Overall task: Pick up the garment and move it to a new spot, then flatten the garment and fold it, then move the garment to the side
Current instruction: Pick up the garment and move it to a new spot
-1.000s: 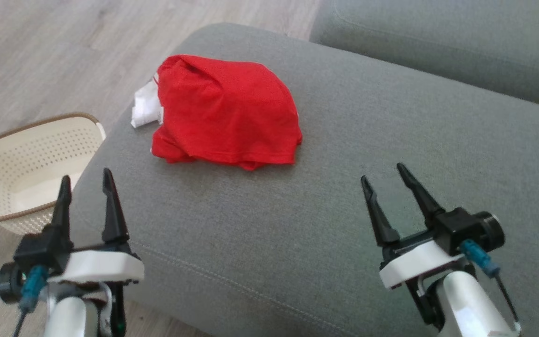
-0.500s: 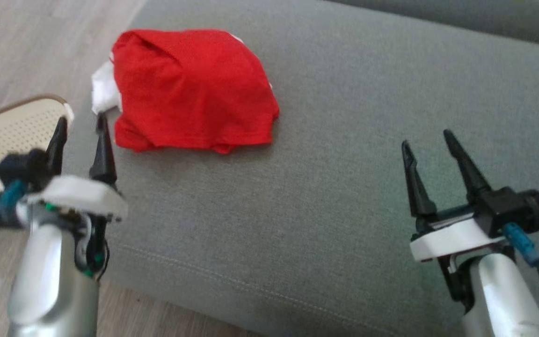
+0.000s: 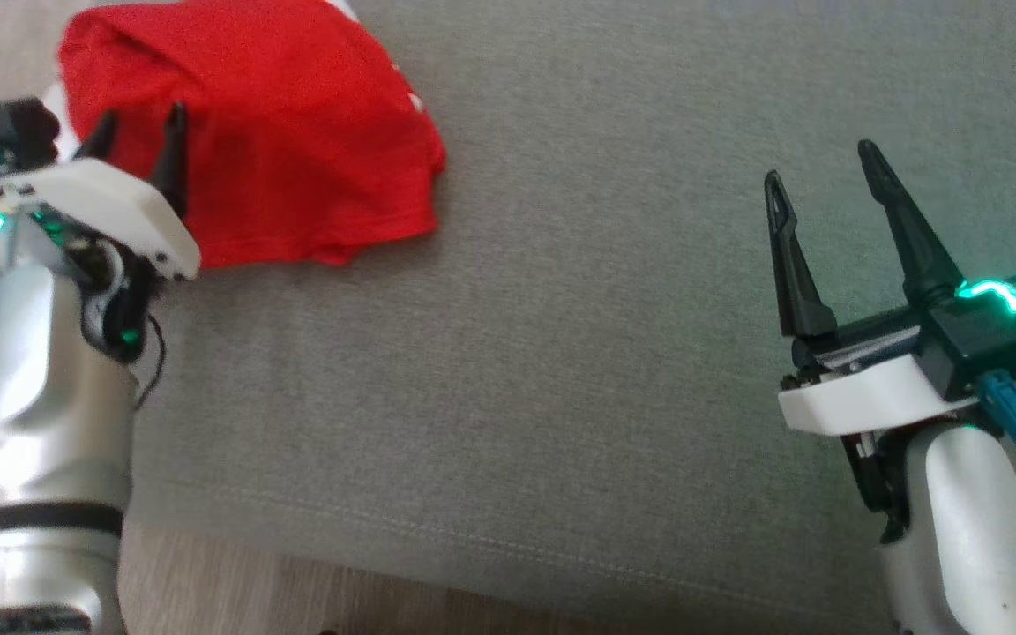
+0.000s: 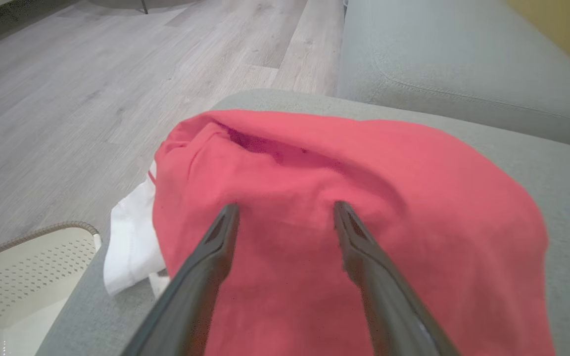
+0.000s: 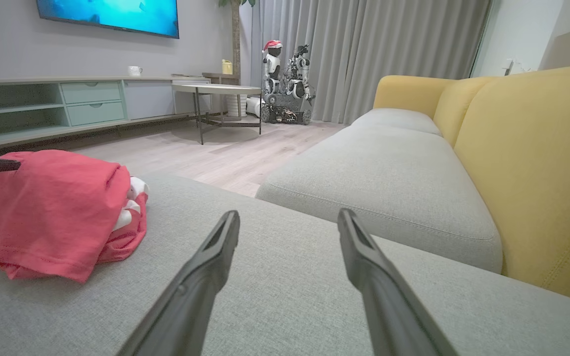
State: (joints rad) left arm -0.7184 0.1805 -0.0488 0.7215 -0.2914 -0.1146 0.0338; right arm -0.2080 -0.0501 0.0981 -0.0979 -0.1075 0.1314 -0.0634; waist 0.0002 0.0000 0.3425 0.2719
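The garment [image 3: 279,141] is a crumpled red cloth with a white part, heaped on the grey sofa cushion [image 3: 561,353] at the upper left of the head view. My left gripper [image 3: 139,128] is open, its two dark fingers over the heap's near left part. In the left wrist view the garment [image 4: 413,222] lies under my left gripper [image 4: 285,210], white cloth [image 4: 131,247] poking out at its left. My right gripper [image 3: 821,168] stands open over bare cushion far to the right. The right wrist view shows the garment [image 5: 52,207] at the left, apart from my right gripper [image 5: 287,215].
A cream perforated basket [image 4: 13,291] stands on the wooden floor [image 4: 92,89] just off the cushion's left edge. A second grey seat cushion [image 5: 389,183] and a yellow backrest [image 5: 537,163] lie beyond. A low table [image 5: 220,99] and a small robot [image 5: 285,84] stand across the room.
The head camera has tipped down and right, so the picture has shifted. My left gripper has reached forward from the cushion's near left edge to over the garment. Both grippers stay open.
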